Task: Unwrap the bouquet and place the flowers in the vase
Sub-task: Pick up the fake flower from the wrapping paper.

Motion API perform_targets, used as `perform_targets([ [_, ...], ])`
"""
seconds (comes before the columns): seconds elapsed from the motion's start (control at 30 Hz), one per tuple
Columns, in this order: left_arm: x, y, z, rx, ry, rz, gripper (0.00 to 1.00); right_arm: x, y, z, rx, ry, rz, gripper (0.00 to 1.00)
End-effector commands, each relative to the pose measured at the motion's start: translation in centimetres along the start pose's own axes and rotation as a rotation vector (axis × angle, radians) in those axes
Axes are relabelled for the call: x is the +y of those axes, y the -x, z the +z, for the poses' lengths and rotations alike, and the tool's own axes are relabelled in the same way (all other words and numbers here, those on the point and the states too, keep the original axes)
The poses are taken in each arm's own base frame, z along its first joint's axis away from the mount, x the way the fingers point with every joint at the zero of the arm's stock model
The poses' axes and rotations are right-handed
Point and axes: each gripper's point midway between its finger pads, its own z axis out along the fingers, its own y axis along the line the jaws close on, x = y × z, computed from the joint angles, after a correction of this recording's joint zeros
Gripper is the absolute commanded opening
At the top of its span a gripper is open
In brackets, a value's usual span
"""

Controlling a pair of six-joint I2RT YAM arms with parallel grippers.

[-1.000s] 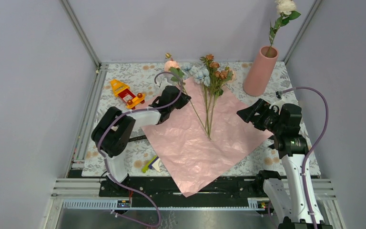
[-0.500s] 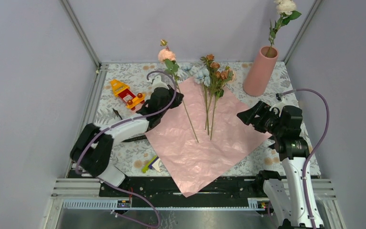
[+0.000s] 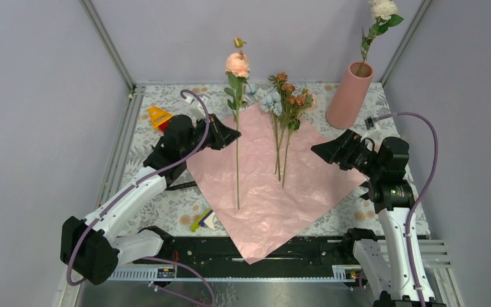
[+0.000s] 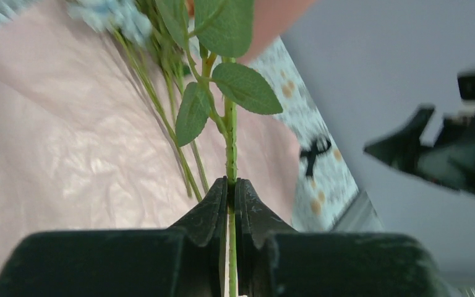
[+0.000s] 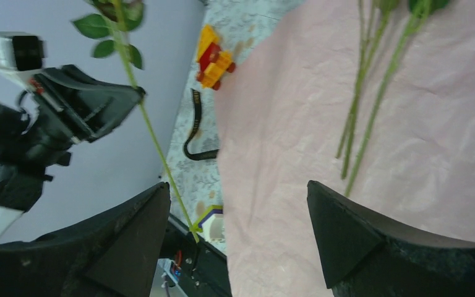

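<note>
Since a second ago the left tool (image 3: 230,135) has swung back and up off the paper (image 3: 262,192), carrying the peach flower (image 3: 237,64) from lying flat to standing upright. That tool is clenched on the flower's thin green stem just below a cluster of leaves (the left wrist view shows both fingers pressed against it). The stem runs straight down from the grip, and in the top view its lower end sits over the middle of the paper. The bloom stands high against the back wall.

The right tool (image 3: 319,149) has hardly shifted. Its jaws are spread wide with nothing between them, and it hangs above the paper's right corner, pointing left.

The other flowers (image 3: 284,102) lie on the paper with their blooms at its far edge and their stems toward the near side. The vase (image 3: 350,96) stands at the far right of the bench (image 3: 390,109) and holds one white flower (image 3: 382,7). A toy (image 3: 158,116) sits far left, partly behind the left arm. A black ribbon (image 5: 193,133) lies curled just off the paper's left edge.
</note>
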Motion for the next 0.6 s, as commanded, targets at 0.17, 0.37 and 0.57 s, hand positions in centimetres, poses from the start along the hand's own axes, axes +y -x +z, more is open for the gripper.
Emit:
perform_targets([
  [0.17,-10.6,-1.5,-6.3,0.231,-0.61,0.166,0.0,9.0,0.1,0.7,0.022,0.349,-0.058,0.89],
  [0.37,-12.4,-1.7,-7.8,0.232,-0.762,0.157,0.0,15.1,-1.5,1.3,0.043,0.552,-0.102,0.87],
  [0.57,-12.5,-2.6,-8.1,0.254,-0.829,0.131,0.0,17.9,-2.6,2.8,0.01,0.599,-0.154,0.81],
])
